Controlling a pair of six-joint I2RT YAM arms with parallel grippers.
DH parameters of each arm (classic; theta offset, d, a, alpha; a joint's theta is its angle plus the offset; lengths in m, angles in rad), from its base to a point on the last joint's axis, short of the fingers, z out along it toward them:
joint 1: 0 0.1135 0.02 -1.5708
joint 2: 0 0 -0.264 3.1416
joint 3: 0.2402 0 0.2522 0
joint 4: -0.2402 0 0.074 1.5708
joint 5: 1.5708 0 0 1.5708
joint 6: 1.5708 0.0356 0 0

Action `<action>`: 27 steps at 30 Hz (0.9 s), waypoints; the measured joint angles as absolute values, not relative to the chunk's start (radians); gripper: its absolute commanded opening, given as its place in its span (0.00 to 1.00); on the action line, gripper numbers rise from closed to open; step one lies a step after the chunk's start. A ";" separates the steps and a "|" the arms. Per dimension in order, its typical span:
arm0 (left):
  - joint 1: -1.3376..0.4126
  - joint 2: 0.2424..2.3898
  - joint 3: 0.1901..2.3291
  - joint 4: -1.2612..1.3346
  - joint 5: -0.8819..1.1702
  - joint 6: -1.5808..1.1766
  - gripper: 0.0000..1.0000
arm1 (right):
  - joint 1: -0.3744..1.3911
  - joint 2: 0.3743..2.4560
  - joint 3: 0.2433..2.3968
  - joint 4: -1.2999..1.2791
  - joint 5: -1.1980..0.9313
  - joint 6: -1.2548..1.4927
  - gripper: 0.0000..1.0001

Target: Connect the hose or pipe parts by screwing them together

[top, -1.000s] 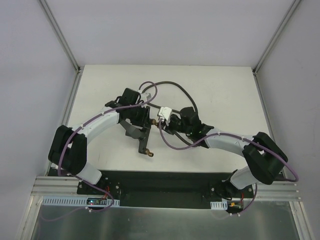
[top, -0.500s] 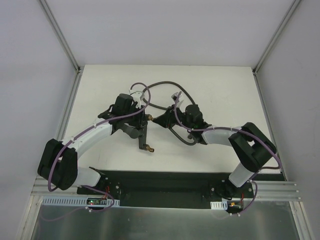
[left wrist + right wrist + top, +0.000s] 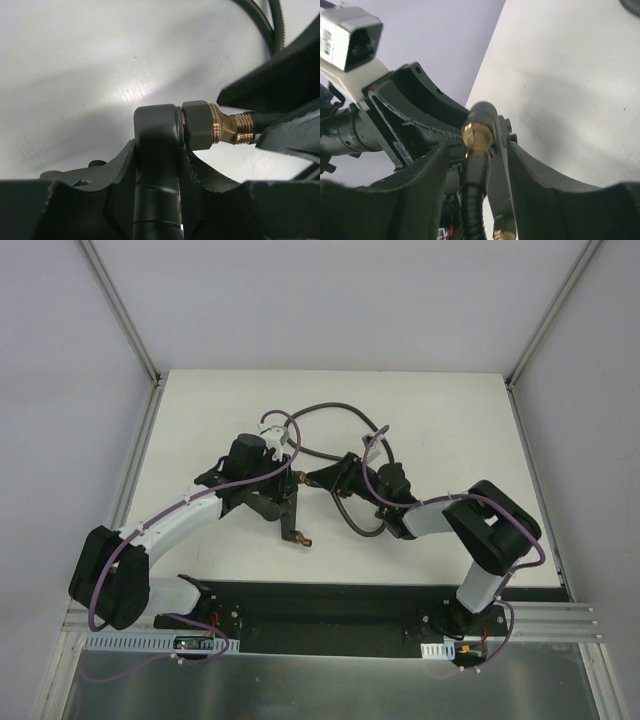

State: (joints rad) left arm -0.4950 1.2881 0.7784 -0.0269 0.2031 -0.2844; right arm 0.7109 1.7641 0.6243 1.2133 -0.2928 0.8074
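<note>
The black T-shaped fitting [image 3: 292, 510] hangs over the middle of the table, and my left gripper [image 3: 288, 485] is shut on its dark stem [image 3: 155, 130]. One brass threaded tip [image 3: 237, 129] points right and meets the end connector of the dark-grey hose [image 3: 340, 408]. In the right wrist view the hose [image 3: 472, 200] runs up between the fingers to that brass joint [image 3: 477, 135]. My right gripper [image 3: 328, 477] [image 3: 479, 147] stands open around the hose end, with a gap on the left side. The fitting's stem [image 3: 496, 170] passes beside it. Another brass tip [image 3: 303, 539] points right, closer to the near edge.
The hose loops over the far half of the white table [image 3: 450, 420] and curls back under the right arm. Purple cables [image 3: 125, 540] run along both arms. A black base plate [image 3: 320, 605] lies at the near edge, and metal frame posts [image 3: 150, 390] stand at the table's far corners.
My right gripper's jaws have come apart from the hose end and its wrist has rolled. The left arm has shifted slightly, still holding the fitting.
</note>
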 measured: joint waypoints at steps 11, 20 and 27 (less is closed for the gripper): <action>-0.496 1.342 0.929 -0.212 0.331 -0.281 0.00 | 0.656 1.363 0.596 0.932 -0.293 0.223 0.82; -0.455 1.438 1.069 -0.419 0.397 -0.263 0.00 | 0.837 1.160 0.594 0.663 -0.347 -0.667 0.81; -0.443 1.488 1.114 -0.508 0.444 -0.244 0.00 | 0.957 1.183 0.626 0.423 -0.294 -1.150 0.72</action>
State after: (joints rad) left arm -0.4431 1.4883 1.1145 -0.5079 0.4442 -0.2440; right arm 0.9569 1.1828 0.6262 0.4229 -0.2943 -1.1503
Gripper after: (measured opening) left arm 0.306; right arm 0.765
